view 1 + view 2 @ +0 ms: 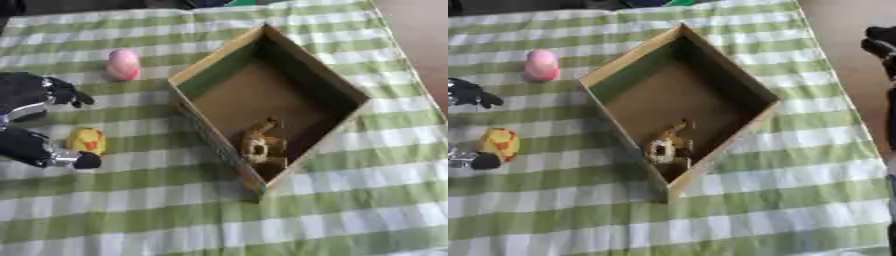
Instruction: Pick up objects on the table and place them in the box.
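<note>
Open brown cardboard box (302, 65), tan woven toy (261, 145) inside. Smooth pink egg (123, 64) on green-checked cloth bench (350, 210). Left robot hand (44, 150) spread wide around small rounded yellow toy (87, 140); right robot hand (878, 45) state unclear.

The left hand (39, 100) is covered in black, with silver metal parts seen at the finger joints. Of the right hand (881, 45), only black is seen.

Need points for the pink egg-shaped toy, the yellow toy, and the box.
pink toy (123, 64), left eye view, middle of its body
yellow toy (87, 140), left eye view, its front face
box (214, 59), left eye view, far-left rim
</note>
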Robot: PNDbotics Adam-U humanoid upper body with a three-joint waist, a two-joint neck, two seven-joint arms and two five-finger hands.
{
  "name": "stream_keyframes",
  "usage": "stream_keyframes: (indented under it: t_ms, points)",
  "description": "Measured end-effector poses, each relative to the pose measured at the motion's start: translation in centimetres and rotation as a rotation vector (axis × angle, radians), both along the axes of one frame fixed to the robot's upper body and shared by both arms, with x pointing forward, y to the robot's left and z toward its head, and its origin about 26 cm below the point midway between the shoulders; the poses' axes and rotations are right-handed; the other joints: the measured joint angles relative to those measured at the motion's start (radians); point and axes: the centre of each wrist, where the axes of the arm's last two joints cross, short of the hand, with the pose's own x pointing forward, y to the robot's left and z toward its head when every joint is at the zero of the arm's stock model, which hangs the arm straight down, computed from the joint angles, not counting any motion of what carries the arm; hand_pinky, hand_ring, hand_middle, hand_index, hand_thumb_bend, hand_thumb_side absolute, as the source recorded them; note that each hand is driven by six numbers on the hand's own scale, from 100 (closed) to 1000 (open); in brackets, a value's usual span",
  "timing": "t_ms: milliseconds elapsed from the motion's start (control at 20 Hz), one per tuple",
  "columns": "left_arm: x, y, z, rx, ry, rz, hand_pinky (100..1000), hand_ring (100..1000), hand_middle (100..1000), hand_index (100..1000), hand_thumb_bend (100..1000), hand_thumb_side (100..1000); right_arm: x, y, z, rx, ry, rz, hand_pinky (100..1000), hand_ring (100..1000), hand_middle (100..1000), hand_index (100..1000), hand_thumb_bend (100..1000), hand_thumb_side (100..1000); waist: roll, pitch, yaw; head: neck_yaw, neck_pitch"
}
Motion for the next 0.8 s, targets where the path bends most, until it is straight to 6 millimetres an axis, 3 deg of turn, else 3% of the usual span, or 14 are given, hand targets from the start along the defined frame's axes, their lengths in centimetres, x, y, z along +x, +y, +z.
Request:
stream_keyframes:
  t_ms: [50,300,650,800]
  points:
    - [0.0,0.0,-0.1,0.003,-0.001,0.005,485,772,724,901,690,1000,0.0,0.0,0.0,0.000,0.000,0.000,762,717,529,769,100,1000,-0.002,0.000,0.000,0.000,0.000]
    - [0.1,0.1,-0.6,0.023,-0.029,0.041,476,766,715,887,666,972,0.0,0.0,0.0,0.001,-0.001,0.000,762,717,528,769,100,1000,-0.009,0.003,0.000,0.004,-0.002]
    - [0.8,0.5,-2.0,0.063,-0.024,0.080,472,763,717,895,585,837,0.1,0.1,0.0,0.007,-0.004,0.003,763,719,527,769,100,1000,-0.014,0.011,-0.001,0.009,-0.005]
    - [1.1,0.8,-2.7,0.067,0.004,0.090,470,760,713,897,572,822,0.1,0.2,0.0,0.008,-0.004,0.004,763,719,527,769,100,1000,-0.015,0.014,-0.001,0.010,-0.010]
